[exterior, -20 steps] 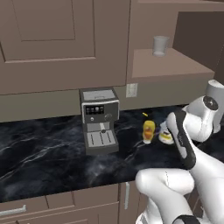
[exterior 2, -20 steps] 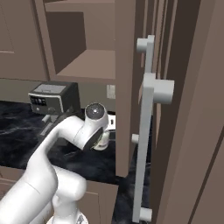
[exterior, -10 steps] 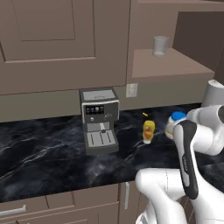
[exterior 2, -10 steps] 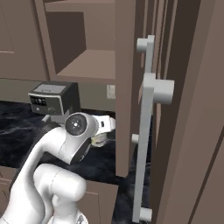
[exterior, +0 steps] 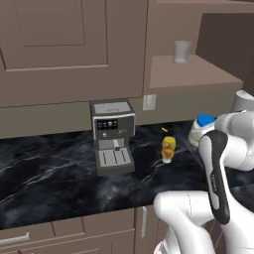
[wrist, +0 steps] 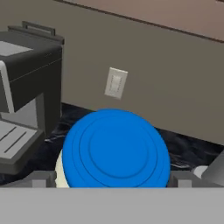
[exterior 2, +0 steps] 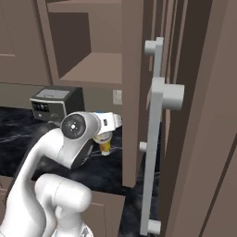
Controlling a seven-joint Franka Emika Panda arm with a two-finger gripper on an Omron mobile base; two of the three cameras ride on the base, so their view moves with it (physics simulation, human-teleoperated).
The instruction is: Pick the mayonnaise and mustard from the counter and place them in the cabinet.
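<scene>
Hand view: the mayonnaise (wrist: pixel 116 148) is seen close below, its blue lid between the gripping jaws. It is held above the counter (exterior: pixel 59 173), right of the mustard (exterior: pixel 168 148).

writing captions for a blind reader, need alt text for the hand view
A round blue lid of the mayonnaise jar is held close below the camera, above the black marble counter. A grey coffee machine stands at left, and a white wall outlet is on the backsplash behind.

The blue-lidded mayonnaise (exterior: pixel 203 128) is held above the black surface (exterior: pixel 49 173) and the yellow mustard stands upright on it, below the cabinet (exterior: pixel 191 74).
</scene>
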